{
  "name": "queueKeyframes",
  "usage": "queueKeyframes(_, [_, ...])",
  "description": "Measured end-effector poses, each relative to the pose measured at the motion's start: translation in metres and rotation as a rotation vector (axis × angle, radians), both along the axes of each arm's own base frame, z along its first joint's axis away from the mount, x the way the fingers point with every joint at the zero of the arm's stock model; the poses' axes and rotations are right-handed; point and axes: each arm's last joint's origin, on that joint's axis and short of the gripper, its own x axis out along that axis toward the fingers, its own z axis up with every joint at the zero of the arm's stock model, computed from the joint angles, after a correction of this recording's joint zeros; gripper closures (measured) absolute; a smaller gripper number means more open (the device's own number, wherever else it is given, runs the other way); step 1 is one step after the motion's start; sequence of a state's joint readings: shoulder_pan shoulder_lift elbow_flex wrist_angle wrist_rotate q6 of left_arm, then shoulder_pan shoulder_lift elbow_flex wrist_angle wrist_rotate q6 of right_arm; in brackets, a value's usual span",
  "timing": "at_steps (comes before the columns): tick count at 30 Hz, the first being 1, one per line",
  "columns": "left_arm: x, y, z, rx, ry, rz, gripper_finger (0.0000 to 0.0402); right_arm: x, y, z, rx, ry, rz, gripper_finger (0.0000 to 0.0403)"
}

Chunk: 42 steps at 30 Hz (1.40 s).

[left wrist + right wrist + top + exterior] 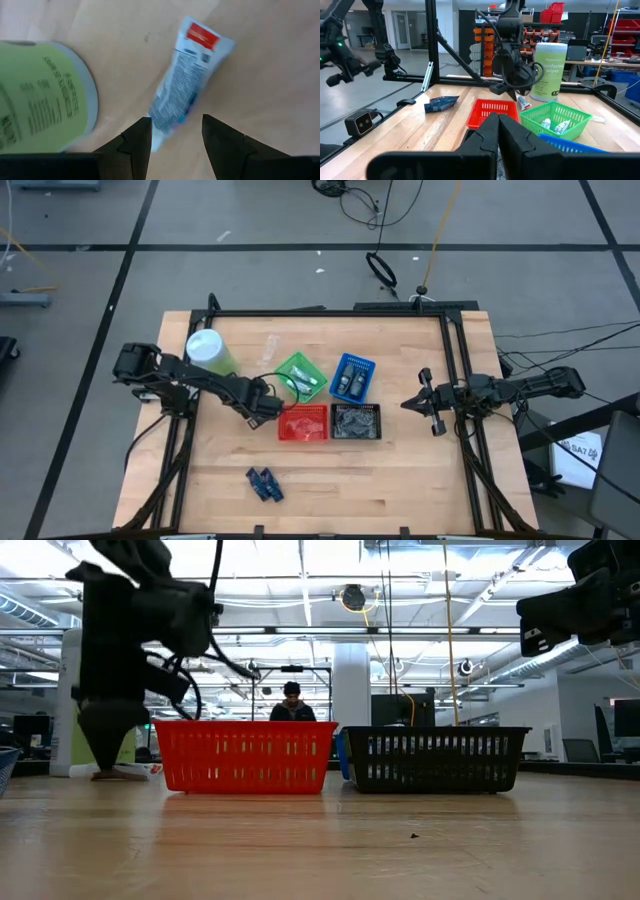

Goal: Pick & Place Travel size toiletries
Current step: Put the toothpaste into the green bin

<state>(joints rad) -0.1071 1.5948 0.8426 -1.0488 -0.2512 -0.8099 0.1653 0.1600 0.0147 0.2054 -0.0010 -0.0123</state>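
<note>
The pale butcher-block wooden bench [400,480] looks smooth with a soft satin sheen, grain lines running across it. The whitish squeeze tube with the red label [187,75] seems like soft plastic, slightly glossy. The big green wipes canister [40,95] has a printed wrap, fairly matt. The red mesh basket [245,755] and the black mesh basket [435,758] look like moulded plastic lattice. The left end effector [172,140] has matt dark fingers [137,142], plastic-looking.
</note>
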Motion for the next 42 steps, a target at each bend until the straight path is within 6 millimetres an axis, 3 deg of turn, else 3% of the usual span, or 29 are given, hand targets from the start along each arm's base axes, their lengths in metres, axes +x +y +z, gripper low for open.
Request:
queueKeyframes(11, [-0.001, 0.012, -0.021, -0.073, -0.056, -0.160, 0.0229, 0.000, 0.000, 0.000, 0.000, 0.000, 0.000, 0.0403])
queueKeyframes(17, [-0.001, 0.015, -0.021, -0.115, -0.065, -0.146, 0.0229, 0.000, 0.000, 0.000, 0.000, 0.001, 0.000, 0.0403])
queueKeyframes(23, [0.001, 0.009, -0.022, -0.148, -0.085, -0.144, 0.0229, 0.000, 0.000, 0.000, 0.000, 0.000, 0.000, 0.0403])
queueKeyframes(32, [0.019, -0.007, -0.015, -0.319, -0.227, -0.186, 0.0229, 0.000, 0.000, 0.000, 0.000, 0.000, 0.000, 0.0403])
queueKeyframes(42, [0.021, -0.011, -0.015, -0.269, -0.256, -0.144, 0.0229, 0.000, 0.000, 0.000, 0.000, 0.000, 0.000, 0.0403])
